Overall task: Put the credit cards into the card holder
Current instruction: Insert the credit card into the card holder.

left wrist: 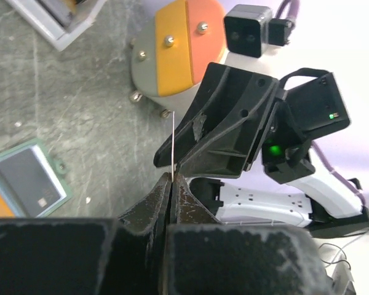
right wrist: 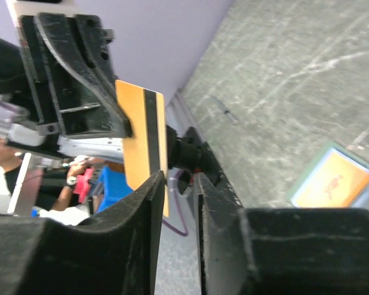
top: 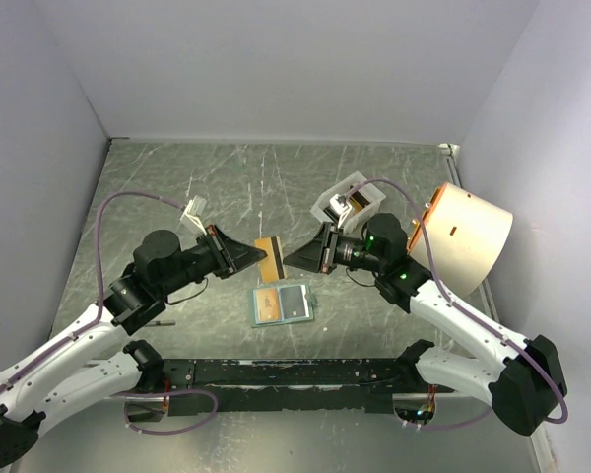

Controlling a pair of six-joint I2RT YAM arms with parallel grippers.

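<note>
An orange credit card (top: 270, 258) with a dark stripe hangs in the air between my two grippers. My left gripper (top: 257, 258) is shut on one end of it; in the left wrist view the card (left wrist: 173, 144) shows edge-on, rising out of the shut jaws (left wrist: 172, 178). My right gripper (right wrist: 179, 178) is open, its jaws a little apart, and the card (right wrist: 141, 135) stands just beyond its left finger. The sage-green card holder (top: 283, 304) lies open on the table below, with an orange card and a dark card in it.
A white tray (top: 351, 202) with more cards stands at the back right. A large tan drum-shaped object (top: 463, 236) sits beside the right arm. Grey walls close in the table on three sides.
</note>
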